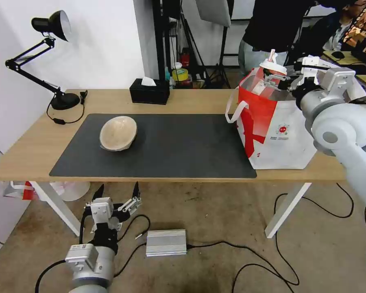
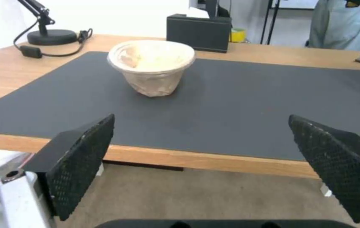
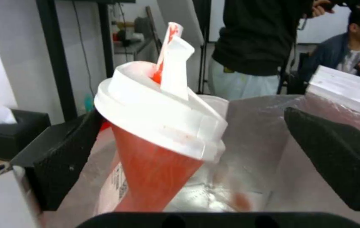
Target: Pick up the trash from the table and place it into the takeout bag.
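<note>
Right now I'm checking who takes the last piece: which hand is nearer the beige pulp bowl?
Left. The left hand hangs open below the table's front edge, facing the beige pulp bowl on the mat. The right hand is over the takeout bag, at the red cup.

Grey-white jointed arms, black mesh-padded left pincer (image 1: pixel 117 191) fingers.

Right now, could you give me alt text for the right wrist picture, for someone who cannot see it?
A red paper cup with white lid and straw tilts between the spread black fingers of the right gripper, above the silver foil lining of the white-and-red takeout bag. A black tissue box sits behind.
</note>
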{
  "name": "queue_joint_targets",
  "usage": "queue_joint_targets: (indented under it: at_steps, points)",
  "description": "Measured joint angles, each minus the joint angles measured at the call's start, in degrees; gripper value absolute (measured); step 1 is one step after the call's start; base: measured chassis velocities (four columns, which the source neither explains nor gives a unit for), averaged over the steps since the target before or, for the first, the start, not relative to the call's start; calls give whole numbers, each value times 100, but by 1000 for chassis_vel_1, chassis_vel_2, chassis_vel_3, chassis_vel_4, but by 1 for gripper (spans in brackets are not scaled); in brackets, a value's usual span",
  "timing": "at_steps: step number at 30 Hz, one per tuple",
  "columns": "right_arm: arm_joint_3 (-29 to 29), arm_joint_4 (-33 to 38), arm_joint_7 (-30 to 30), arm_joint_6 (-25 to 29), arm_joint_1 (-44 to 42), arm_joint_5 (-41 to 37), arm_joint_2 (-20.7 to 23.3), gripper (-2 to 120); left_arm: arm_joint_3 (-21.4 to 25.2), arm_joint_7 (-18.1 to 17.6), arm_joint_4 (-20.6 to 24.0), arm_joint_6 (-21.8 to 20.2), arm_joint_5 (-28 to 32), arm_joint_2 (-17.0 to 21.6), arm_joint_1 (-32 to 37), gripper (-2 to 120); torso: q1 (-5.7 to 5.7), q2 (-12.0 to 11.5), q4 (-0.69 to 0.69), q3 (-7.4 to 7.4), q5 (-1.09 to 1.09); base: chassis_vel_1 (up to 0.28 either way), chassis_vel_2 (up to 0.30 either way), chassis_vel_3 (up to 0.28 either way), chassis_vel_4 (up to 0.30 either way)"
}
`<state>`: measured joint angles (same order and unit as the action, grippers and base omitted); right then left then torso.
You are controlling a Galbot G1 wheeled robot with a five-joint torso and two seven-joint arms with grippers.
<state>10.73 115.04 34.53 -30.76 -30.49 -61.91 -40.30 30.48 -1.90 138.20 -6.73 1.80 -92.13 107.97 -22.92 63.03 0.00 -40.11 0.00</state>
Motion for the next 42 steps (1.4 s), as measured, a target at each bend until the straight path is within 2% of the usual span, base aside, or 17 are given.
queue_joint_targets:
  at_steps: [5, 24, 33, 39, 40, 42]
  points:
    - [7, 40, 175, -236, 55, -224, 88, 100, 4, -2, -2, 0, 2, 0, -16, 97, 0, 0, 0, 0, 0, 0, 0, 0, 0]
    - [14, 119, 308, -445, 54, -558, 217, 100, -15, -17, -45, -2, -1, 0, -41, 98, 0, 0, 0, 0, 0, 0, 0, 0, 0]
    - [22, 126, 345, -449, 64, -573, 226, 100, -26, -25, -47, -1, -9, 0, -23, 100, 0, 0, 0, 0, 0, 0, 0, 0, 0]
    - [18, 138, 339, -428, 70, -547, 193, 100, -18, -27, -32, 1, -7, 0, -12, 95, 0, 0, 0, 0, 0, 0, 0, 0, 0]
    - [16, 142, 336, -422, 72, -538, 189, 100, -18, -27, -31, 2, -7, 0, -13, 100, 0, 0, 0, 0, 0, 0, 0, 0, 0]
    - [13, 148, 330, -413, 75, -527, 186, 100, -18, -27, -31, 2, -6, 0, -16, 100, 0, 0, 0, 0, 0, 0, 0, 0, 0]
